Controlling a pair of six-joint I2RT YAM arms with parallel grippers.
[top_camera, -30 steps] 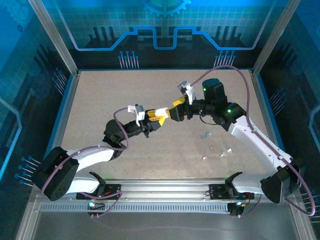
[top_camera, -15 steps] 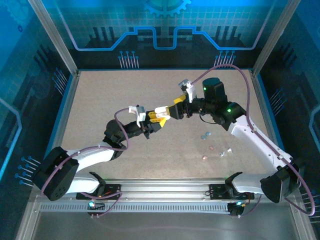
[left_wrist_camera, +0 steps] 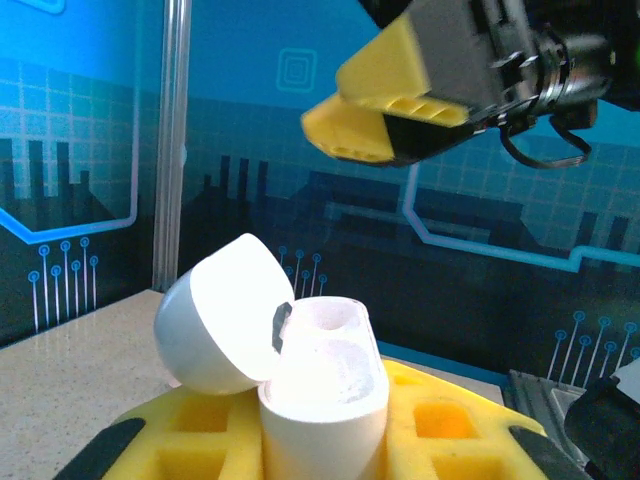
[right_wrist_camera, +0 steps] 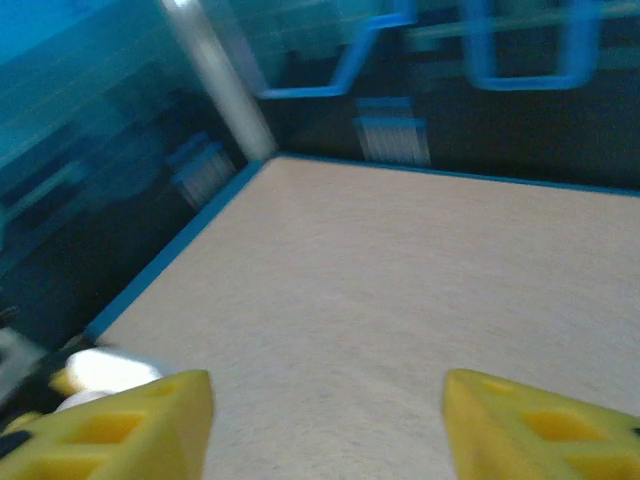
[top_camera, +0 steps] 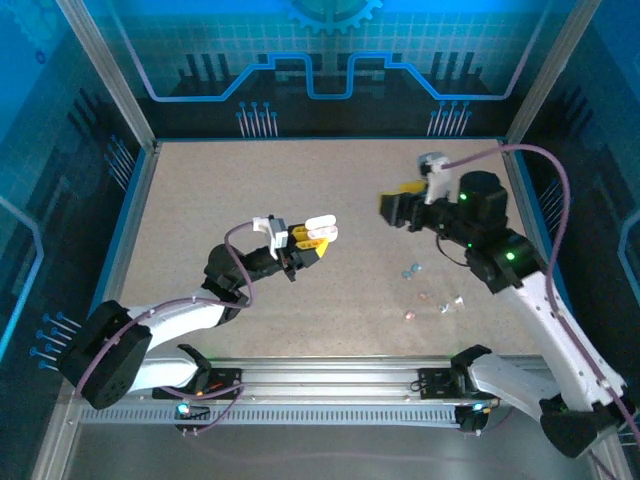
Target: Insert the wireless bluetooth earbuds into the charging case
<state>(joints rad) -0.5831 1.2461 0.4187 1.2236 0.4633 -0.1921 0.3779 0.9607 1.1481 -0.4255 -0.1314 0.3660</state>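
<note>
Jaws — left gripper [top_camera: 312,238]: clamped on open white charging case [left_wrist_camera: 320,370], seemingly empty; right gripper [right_wrist_camera: 325,420]: wide, bare; earbuds [top_camera: 408,270] loose on table [top_camera: 250,180] — none inserted.

A beige, speckled desk [top_camera: 230,190] with a blue rim sits inside an enclosure. The back wall [top_camera: 320,60] is a glossy blue panel printed with circuit-like lines and a gear. Aluminium posts [top_camera: 108,70] frame its corners. A metal rail [top_camera: 330,380] runs along the near edge.
</note>
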